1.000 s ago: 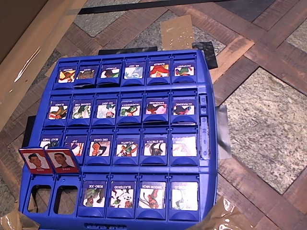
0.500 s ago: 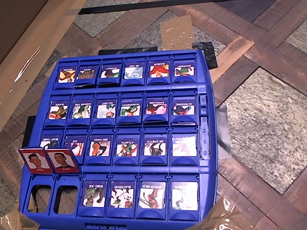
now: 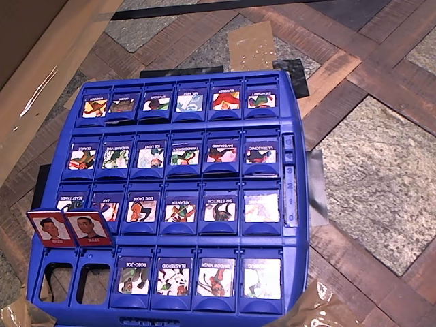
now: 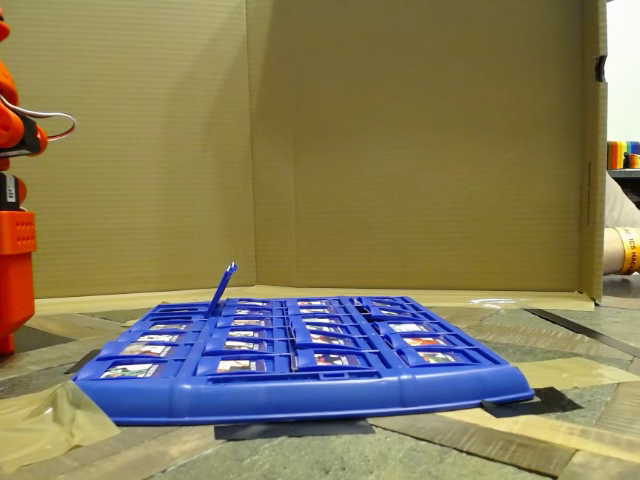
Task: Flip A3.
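Observation:
A3 (image 3: 174, 276) lies flat in the bottom row of the blue board (image 3: 293, 170) in the overhead view, fourth slot from the left. Its blue-framed cartoon face captioned BLASTEROID is up. To its left lies the flat ROBO-JOE tile (image 3: 134, 276). Further left, two red-framed portrait tiles (image 3: 49, 228) (image 3: 87, 229) stand upright over their open slots. In the fixed view these raised tiles (image 4: 224, 288) show edge-on as one slanted blue flap above the board (image 4: 300, 395).
All other tiles on the board lie flat with cartoon faces up. The orange arm's base (image 4: 12, 250) stands at the left edge of the fixed view, apart from the board. A cardboard wall (image 4: 400, 150) rises behind. Tape patches (image 3: 252, 44) hold the board's edges.

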